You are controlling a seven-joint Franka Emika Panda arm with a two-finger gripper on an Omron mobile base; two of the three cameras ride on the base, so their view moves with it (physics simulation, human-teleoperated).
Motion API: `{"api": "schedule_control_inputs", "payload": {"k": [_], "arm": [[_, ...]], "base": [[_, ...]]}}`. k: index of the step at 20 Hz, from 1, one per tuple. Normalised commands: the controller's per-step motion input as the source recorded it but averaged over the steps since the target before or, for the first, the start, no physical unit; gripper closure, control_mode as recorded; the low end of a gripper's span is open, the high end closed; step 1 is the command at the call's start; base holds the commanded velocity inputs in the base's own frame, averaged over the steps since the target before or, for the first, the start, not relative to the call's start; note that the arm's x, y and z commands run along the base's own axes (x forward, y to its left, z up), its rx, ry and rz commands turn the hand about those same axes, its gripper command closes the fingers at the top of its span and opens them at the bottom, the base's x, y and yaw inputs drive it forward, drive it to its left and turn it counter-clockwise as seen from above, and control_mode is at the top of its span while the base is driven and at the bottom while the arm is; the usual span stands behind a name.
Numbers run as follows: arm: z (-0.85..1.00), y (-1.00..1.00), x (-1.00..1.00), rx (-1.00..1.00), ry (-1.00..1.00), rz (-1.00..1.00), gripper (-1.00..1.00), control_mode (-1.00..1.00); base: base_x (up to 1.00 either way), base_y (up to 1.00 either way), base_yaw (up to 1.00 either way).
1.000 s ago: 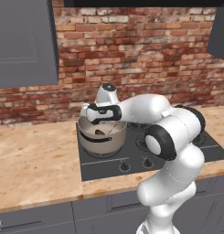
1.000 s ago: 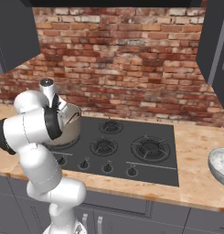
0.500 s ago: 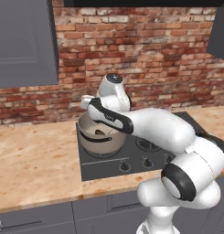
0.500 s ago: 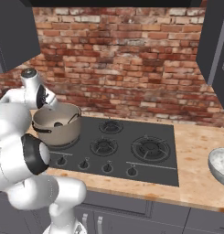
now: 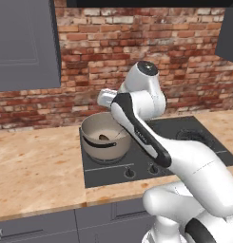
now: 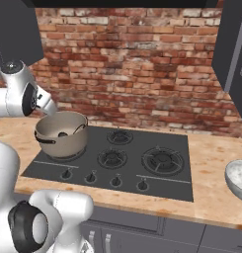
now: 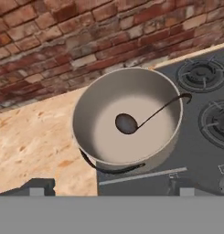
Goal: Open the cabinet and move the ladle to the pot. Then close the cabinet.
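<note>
The grey pot point(image 7: 104, 151) stands on the front left burner of the hob, also seen as the pot point(image 5: 102, 142) and the pot point(image 6: 61, 138). Inside it lies the dark ladle point(image 7: 127, 123), its cup on the pot's floor and its thin handle leaning on the rim. My gripper point(image 7: 111, 188) hangs above the pot, open, with nothing between its fingertips point(image 7: 36, 186). From the right my gripper point(image 6: 49, 107) is up and left of the pot. The dark-grey cabinet point(image 5: 23, 42) hangs on the wall to the upper left; I cannot tell whether it is open.
The black hob point(image 6: 142, 168) has several burners and a row of knobs along its front. A brick wall point(image 5: 184, 57) runs behind it. A pale bowl point(image 6: 238, 179) sits on the wooden counter point(image 5: 32, 161) at the far right. Another dark unit point(image 6: 231, 54) hangs upper right.
The hand has lifted up and away from the pot, and the elbow has swung up close to the cameras. The ladle stays lying in the pot.
</note>
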Motion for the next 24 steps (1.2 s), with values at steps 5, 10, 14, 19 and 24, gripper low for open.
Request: {"api": "schedule_control_inputs", "payload": {"k": [5,10,14,19,24], "arm": [[0.65,-0.77,-1.00,0.00,0.04,0.00,-1.00,-1.00],[0.27,-0.92,-1.00,-0.06,0.02,0.00,-1.00,-1.00],[0.03,-0.84,-0.85,-0.09,0.01,0.00,-1.00,-1.00],[-0.02,-0.57,-0.44,-0.12,0.03,0.00,-1.00,-1.00],[-0.09,-0.11,0.00,-0.06,0.05,0.00,-1.00,-1.00]], "base": [[0.00,0.00,0.00],[0.00,0.00,0.00],[0.00,0.00,0.00],[0.00,0.00,0.00],[0.00,0.00,0.00]]}}
